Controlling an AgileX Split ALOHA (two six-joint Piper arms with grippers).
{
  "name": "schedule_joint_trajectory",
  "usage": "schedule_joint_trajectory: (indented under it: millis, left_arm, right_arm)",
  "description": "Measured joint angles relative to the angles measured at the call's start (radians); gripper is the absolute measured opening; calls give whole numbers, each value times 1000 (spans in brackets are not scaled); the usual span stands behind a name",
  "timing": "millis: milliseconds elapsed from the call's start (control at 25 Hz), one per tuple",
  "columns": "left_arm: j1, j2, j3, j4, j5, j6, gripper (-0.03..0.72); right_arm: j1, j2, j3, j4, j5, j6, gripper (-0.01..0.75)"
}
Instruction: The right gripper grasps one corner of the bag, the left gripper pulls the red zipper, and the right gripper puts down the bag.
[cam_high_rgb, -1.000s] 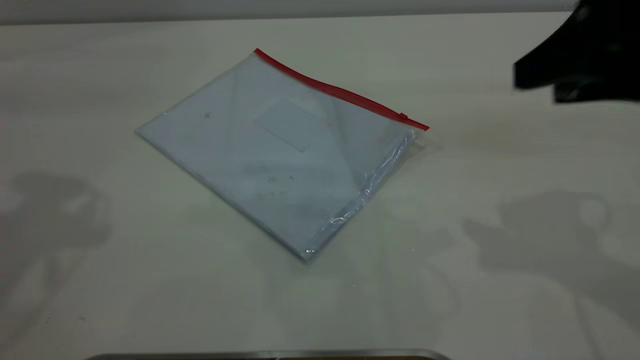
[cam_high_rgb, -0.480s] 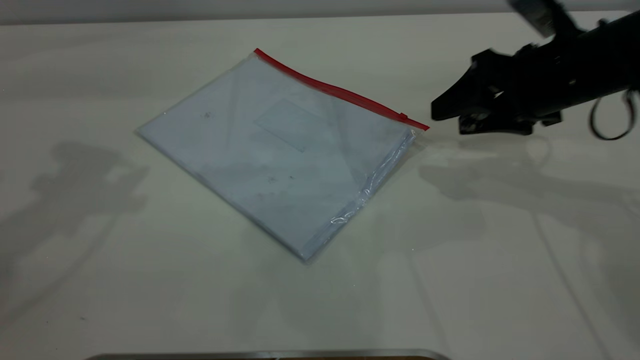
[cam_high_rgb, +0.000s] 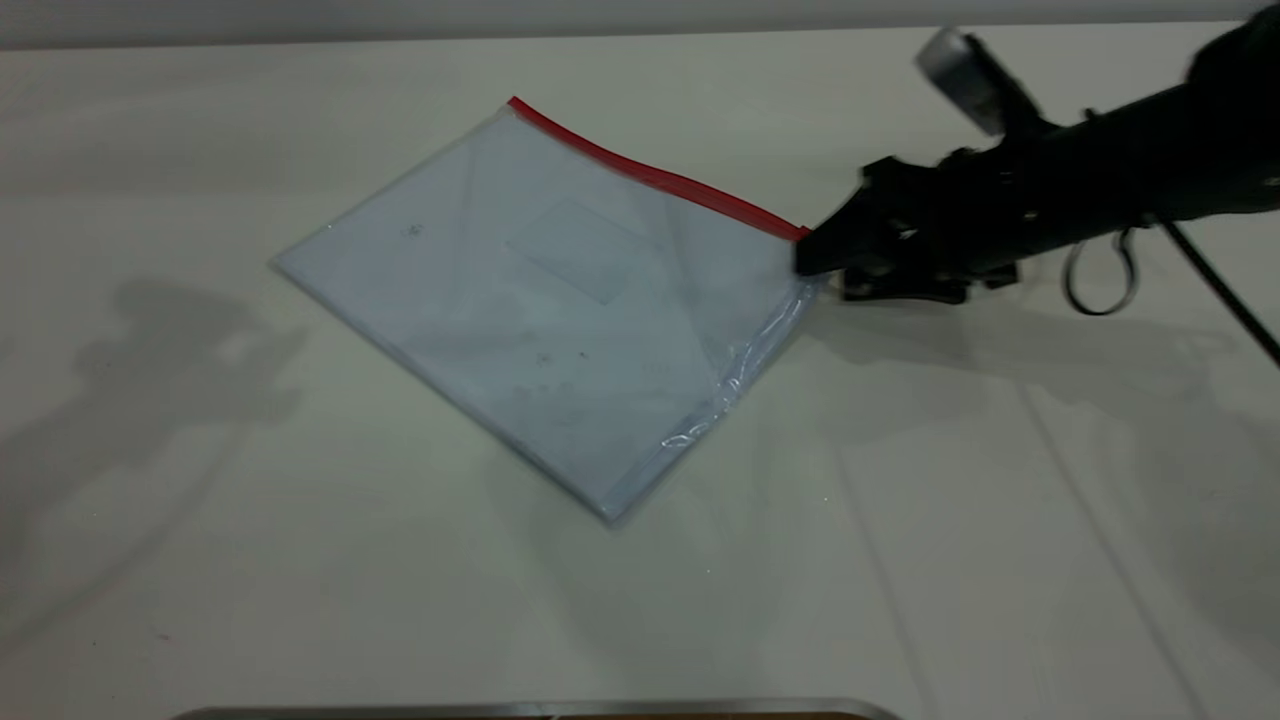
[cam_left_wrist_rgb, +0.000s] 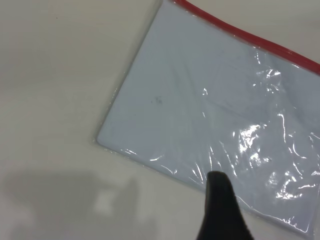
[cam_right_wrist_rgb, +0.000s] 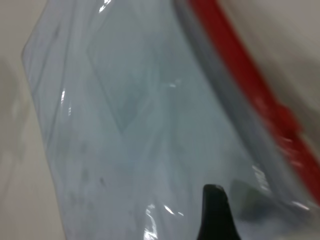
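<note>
The bag (cam_high_rgb: 560, 300) lies flat on the white table, a clear pouch with a pale sheet inside. The red zipper (cam_high_rgb: 650, 175) runs along its far edge. My right gripper (cam_high_rgb: 815, 268) is at the bag's right corner by the zipper's end, low over the table, jaws apart, holding nothing. In the right wrist view one finger (cam_right_wrist_rgb: 215, 212) is over the plastic, and the red slider tab (cam_right_wrist_rgb: 287, 125) is close by. My left gripper is out of the exterior view. In the left wrist view its one visible finger (cam_left_wrist_rgb: 220, 210) hovers above the bag's (cam_left_wrist_rgb: 210, 115) edge.
The right arm's black cable loop (cam_high_rgb: 1100, 275) hangs behind the gripper. A metal strip (cam_high_rgb: 540, 708) runs along the table's front edge. Bare table (cam_high_rgb: 200, 500) surrounds the bag.
My right gripper has come in from the far right and down to the bag's right corner. The bag has not moved.
</note>
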Motion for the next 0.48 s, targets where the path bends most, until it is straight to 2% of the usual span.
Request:
schedule_joint_trajectory:
  millis: [160, 240, 320, 440, 480]
  left_arm:
    - [0, 0, 0, -1, 0, 0, 538]
    - [0, 0, 0, -1, 0, 1, 538]
    - [0, 0, 0, -2, 0, 1, 538]
    - [0, 0, 0, -2, 0, 1, 538]
    - [0, 0, 0, -2, 0, 1, 538]
  right_arm:
    - [59, 39, -63, 0, -8, 44, 542]
    - [75, 48, -76, 0, -11, 61, 496]
    - [77, 49, -78, -1, 6, 70, 383]
    - [74, 49, -79, -1, 48, 76, 105]
    - [74, 49, -79, -1, 65, 76, 56]
